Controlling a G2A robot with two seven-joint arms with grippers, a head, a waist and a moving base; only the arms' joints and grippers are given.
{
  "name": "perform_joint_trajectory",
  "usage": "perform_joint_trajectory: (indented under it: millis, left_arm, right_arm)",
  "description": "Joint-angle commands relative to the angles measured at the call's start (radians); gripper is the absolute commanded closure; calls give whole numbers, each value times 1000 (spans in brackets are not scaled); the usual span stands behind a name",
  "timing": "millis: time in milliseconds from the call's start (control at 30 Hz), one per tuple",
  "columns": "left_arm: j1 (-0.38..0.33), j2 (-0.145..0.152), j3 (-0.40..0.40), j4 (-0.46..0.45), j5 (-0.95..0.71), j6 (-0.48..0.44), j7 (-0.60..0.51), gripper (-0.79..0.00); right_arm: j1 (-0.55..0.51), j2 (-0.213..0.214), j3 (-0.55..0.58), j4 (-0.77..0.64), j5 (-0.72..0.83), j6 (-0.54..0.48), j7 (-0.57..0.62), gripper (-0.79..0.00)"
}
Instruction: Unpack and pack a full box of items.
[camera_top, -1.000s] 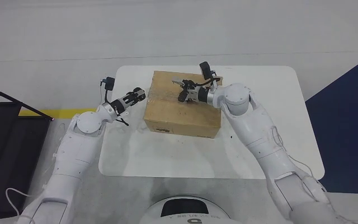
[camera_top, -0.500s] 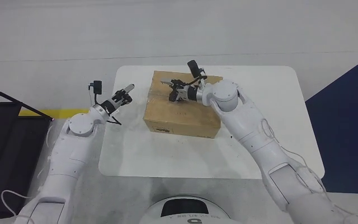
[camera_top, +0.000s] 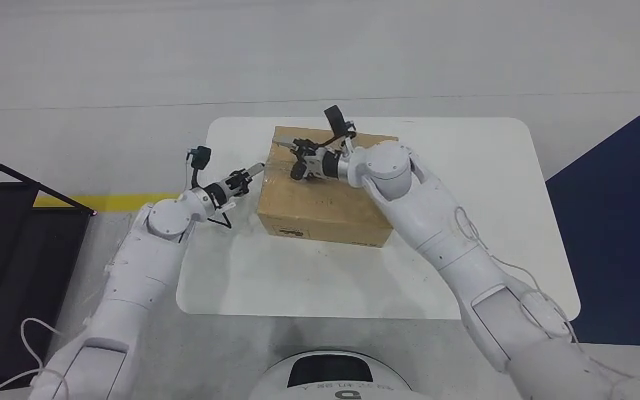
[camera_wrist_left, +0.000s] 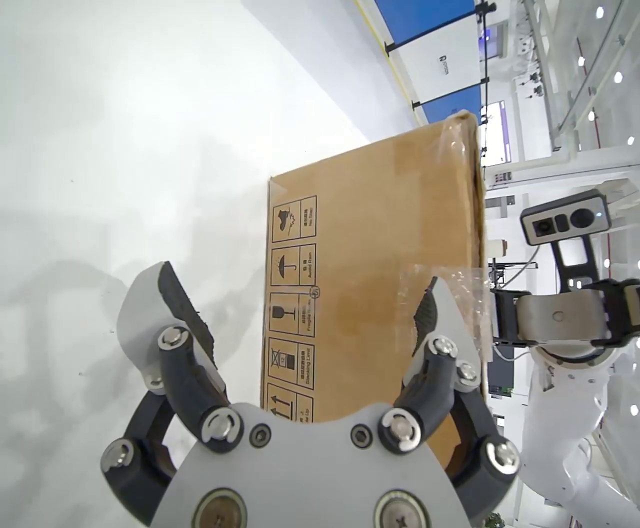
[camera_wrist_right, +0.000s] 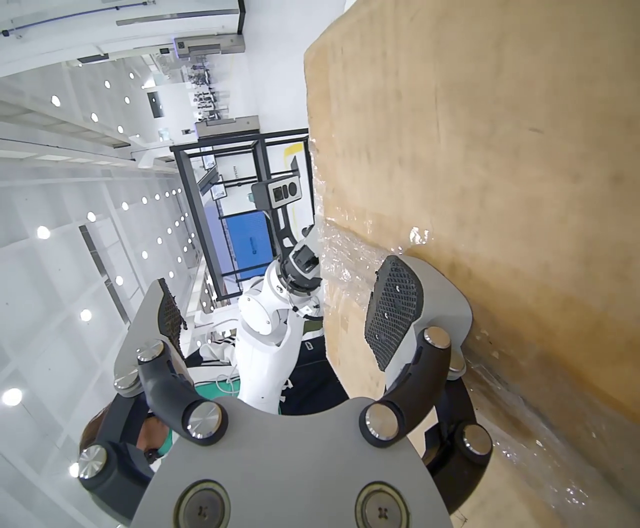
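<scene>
Closed cardboard box (camera_top: 325, 200) mid white worktop (camera_top: 470, 260), flaps down, top seam sealed with clear tape (camera_wrist_right: 350, 250) running over the edge and down the left face. Column of handling pictograms (camera_wrist_left: 292, 280) on that same left face.

Left gripper (camera_top: 258, 170): level with the box's left face, pointed straight at it, just beside the cardboard. Jaws spread wide, nothing between them. Contact with the box not resolvable.

Right gripper (camera_top: 298, 158): over the box top, near the far left corner, above the taped seam. Jaws wide, nothing held. One pad (camera_wrist_right: 392, 310) close against the taped top surface, the other clear of the cardboard and out past the box edge. Touching or not: cannot tell.
</scene>
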Motion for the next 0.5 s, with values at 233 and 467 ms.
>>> perform_joint_trajectory:
  millis: [233,467]
  left_arm:
    - [-16,-12,49,-9,40,16,10,-785]
    - [-24,-18,72,-15,64,23,13,-785]
  right_arm:
    - [13,-12,-16,7,-2,12,-13,-785]
    - [12,-13,-4,3,-3,15,-13,-785]
